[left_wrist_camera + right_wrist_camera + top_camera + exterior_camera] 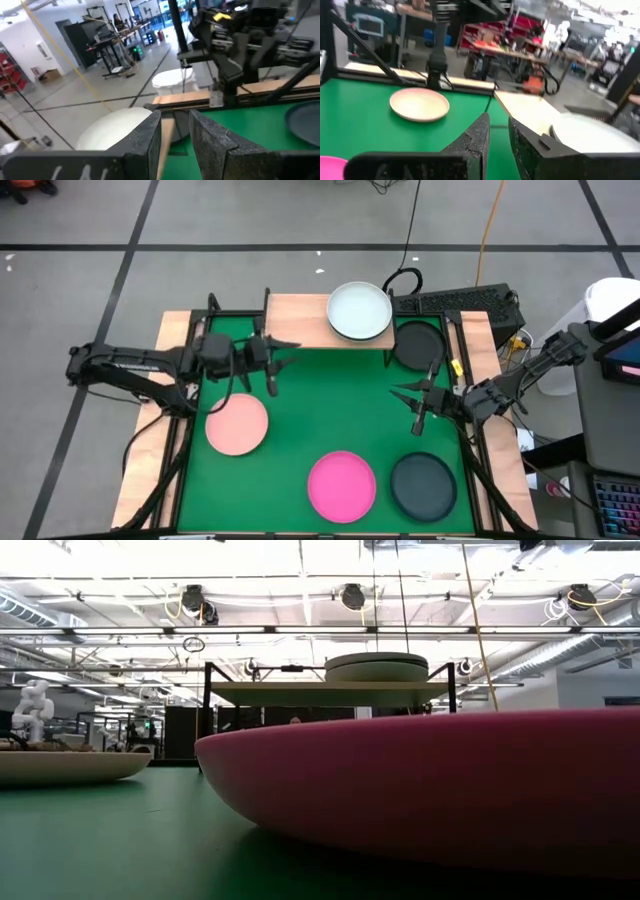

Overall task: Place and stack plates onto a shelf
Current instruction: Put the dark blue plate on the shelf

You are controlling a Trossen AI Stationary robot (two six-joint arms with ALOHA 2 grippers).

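High view: left gripper (283,348) nearly closed, empty, just off shelf (300,320); right gripper (402,393) likewise, over green mat (330,410). Round, shallow, matte whitish plate (360,311) atop another on shelf; black plate (418,344) beside it; pink plate (237,423), magenta plate (341,486), dark plate (423,485) on mat.

So the shelf (325,321) sits along the mat's (320,405) far edge, two stacked plates on its right end. Another plate (418,344) lies by the far right corner, one (237,423) near the left edge, and two (341,485) (423,485) side by side along the near edge.
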